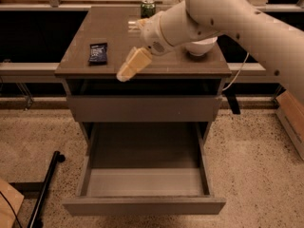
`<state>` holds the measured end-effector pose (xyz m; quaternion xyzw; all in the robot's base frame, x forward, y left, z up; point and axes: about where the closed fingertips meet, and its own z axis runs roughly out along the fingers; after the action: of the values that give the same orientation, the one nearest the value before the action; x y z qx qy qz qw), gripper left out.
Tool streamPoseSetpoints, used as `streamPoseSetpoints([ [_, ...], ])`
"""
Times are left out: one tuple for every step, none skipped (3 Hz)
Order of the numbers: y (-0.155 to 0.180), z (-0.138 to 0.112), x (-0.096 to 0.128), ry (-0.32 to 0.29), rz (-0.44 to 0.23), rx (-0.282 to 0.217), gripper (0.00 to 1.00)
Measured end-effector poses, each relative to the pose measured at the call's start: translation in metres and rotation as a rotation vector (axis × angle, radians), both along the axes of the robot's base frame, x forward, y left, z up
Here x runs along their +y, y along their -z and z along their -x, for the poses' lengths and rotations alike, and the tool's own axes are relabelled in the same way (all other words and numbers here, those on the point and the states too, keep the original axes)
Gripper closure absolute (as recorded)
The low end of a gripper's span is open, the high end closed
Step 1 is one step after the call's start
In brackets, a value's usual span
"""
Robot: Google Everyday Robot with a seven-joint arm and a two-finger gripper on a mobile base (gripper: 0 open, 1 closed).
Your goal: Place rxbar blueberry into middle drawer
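The rxbar blueberry (98, 52), a small dark packet, lies flat on the left part of the cabinet top. My gripper (129, 68) hangs just above the front edge of the top, to the right of the packet and apart from it, holding nothing. The middle drawer (145, 183) is pulled out wide below, and its grey floor is bare. A matching closed drawer front (145, 108) sits above it.
A green can (148, 7) stands at the back of the cabinet top. A white bowl (202, 47) sits at the right, partly behind my arm. A black pole (45, 189) lies on the speckled floor at the lower left. A cardboard box (290, 113) is at the right.
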<state>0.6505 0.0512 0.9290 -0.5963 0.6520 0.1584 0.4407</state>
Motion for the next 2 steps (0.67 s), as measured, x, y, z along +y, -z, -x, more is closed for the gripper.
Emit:
streamPoseSetpoints([
  [0.001, -0.037, 0.031, -0.005, -0.094, -0.019, 0.0],
  [0.012, -0.069, 0.06, -0.023, -0.156, -0.007, 0.0],
])
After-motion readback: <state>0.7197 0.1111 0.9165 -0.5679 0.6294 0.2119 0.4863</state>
